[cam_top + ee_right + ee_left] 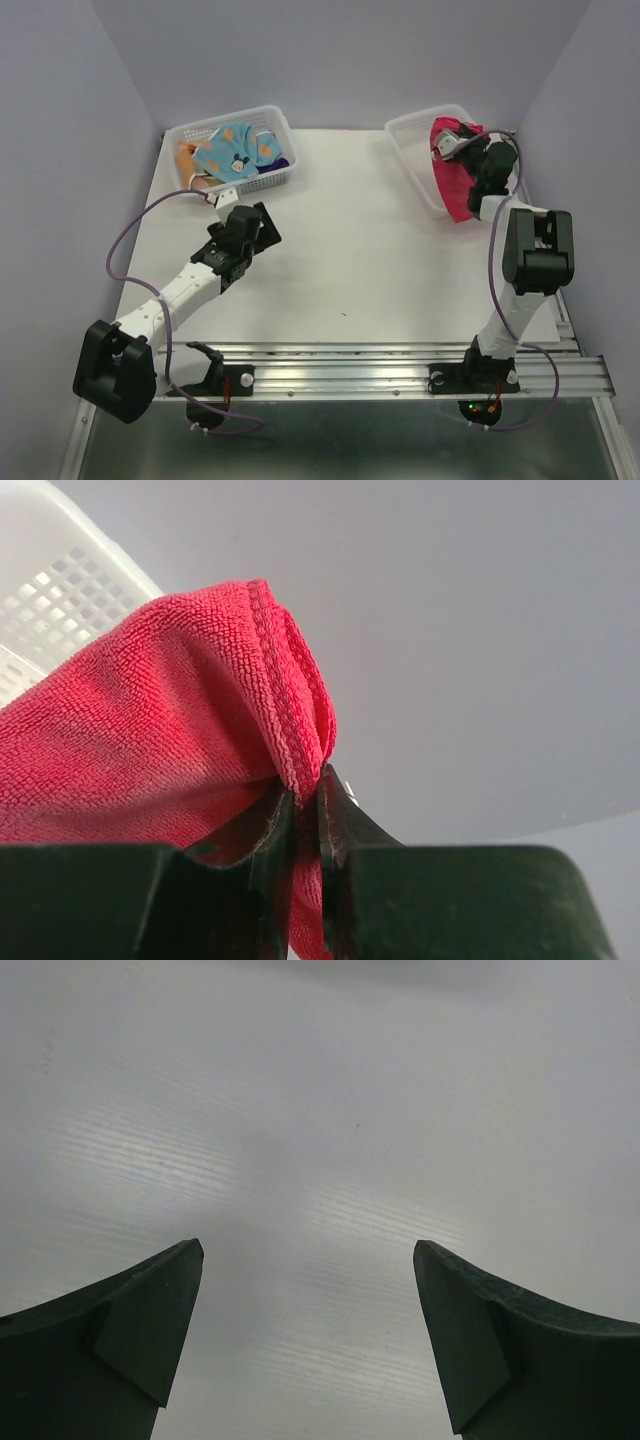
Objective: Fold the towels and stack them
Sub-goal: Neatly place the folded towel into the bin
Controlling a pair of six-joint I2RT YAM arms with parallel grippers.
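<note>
White surface [350, 260] below: our right end effector [305, 790] thinly pinches the pink-red microfibre towel [150, 730], risking slippage; left end effector [308, 1250] gapes.

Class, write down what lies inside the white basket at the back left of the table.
A light blue towel with orange spots lies on top. A peach-orange towel peeks out at its left, a dark purple towel at its right. Whatever lies beneath them is covered.
</note>
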